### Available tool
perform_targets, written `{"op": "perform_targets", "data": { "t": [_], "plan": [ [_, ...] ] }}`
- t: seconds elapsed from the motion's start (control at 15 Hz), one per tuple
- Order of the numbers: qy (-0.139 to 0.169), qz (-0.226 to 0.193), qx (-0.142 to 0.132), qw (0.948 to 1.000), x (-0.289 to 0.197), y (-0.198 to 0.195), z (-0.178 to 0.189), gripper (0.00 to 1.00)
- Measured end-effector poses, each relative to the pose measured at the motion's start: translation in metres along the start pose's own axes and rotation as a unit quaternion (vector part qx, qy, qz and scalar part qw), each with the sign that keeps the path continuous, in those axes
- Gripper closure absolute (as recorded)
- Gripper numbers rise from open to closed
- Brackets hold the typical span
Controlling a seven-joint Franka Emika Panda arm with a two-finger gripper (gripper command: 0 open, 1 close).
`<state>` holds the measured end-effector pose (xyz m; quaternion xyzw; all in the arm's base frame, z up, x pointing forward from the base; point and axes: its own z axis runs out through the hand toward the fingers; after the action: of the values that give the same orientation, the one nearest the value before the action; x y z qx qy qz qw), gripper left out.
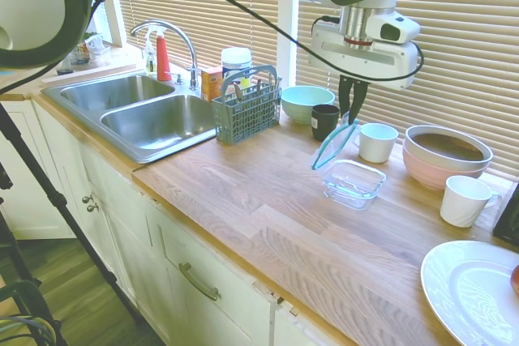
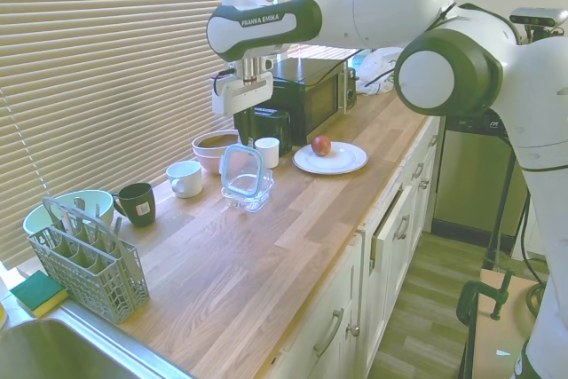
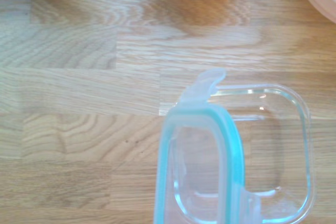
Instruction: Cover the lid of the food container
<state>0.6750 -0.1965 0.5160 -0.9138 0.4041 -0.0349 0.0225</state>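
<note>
The lid (image 1: 335,145) hangs tilted, long axis sloping down toward the food container (image 1: 354,181) in front of the cups, clenched in the downward-pointing jaws.

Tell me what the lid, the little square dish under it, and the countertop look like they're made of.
Lid: clear plastic by the look, glossy, with a teal rim, perhaps a rubbery seal. Food container: see-through with bright glints, glass or hard plastic; can't tell which. Countertop: wood, its grain and joined strips showing.
</note>
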Motion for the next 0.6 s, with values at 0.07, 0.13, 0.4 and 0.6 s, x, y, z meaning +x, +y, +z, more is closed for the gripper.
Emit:
{"op": "perform_targets", "data": {
  "t": [0.07,0.13,0.4,0.6],
  "plan": [
    [-0.001,0.000,-0.001,1.0000,0.001,0.000,0.002,1.00],
    [-0.003,0.000,-0.002,1.0000,0.002,0.002,0.006,1.00],
    [-0.012,0.005,0.005,0.9999,0.014,0.018,0.014,1.00],
    [-0.015,0.008,0.012,0.9998,0.020,0.029,0.014,1.00]
  ]
}}
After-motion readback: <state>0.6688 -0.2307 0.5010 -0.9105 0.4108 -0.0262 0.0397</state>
